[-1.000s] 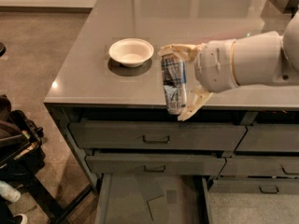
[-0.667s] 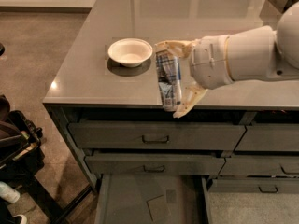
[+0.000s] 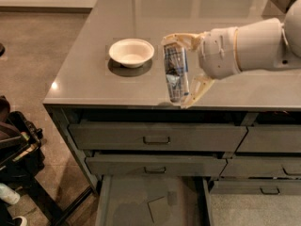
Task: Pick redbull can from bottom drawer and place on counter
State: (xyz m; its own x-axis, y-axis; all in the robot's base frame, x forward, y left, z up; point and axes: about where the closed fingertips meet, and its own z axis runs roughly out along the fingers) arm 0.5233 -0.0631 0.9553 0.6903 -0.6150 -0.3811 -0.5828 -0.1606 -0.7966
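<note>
counter (image 3: 94, 79): glossy grey top, taken here as the reference for every place below.

can (image 3: 176, 65): slim, silver with blue-grey patches. it stands nearly upright over the counter's front edge, right of the counter's middle, top leaning slightly left. whether its base touches the counter cannot be told.

gripper (image 3: 175, 73): pale, two fingers, over the counter's front edge. it is clamped on the can, one finger across the can's top and the other under its lower end (the lower tip juts just past the counter's front edge).

arm (image 3: 254, 46): thick white casing, reaching in over the counter's right side.

bowl (image 3: 131, 52): white, empty, sitting on the counter left of the can and apart from it, farther from the front edge.

drawer (image 3: 136, 201): lowest one under the counter, pulled out, floor bare save for darker square patches.

two handled drawers (image 3: 155, 136): dark grey, under the counter's front edge, above the pulled-out one.

black gear (image 3: 19, 149): on the floor left of the counter, kind unclear.
</note>
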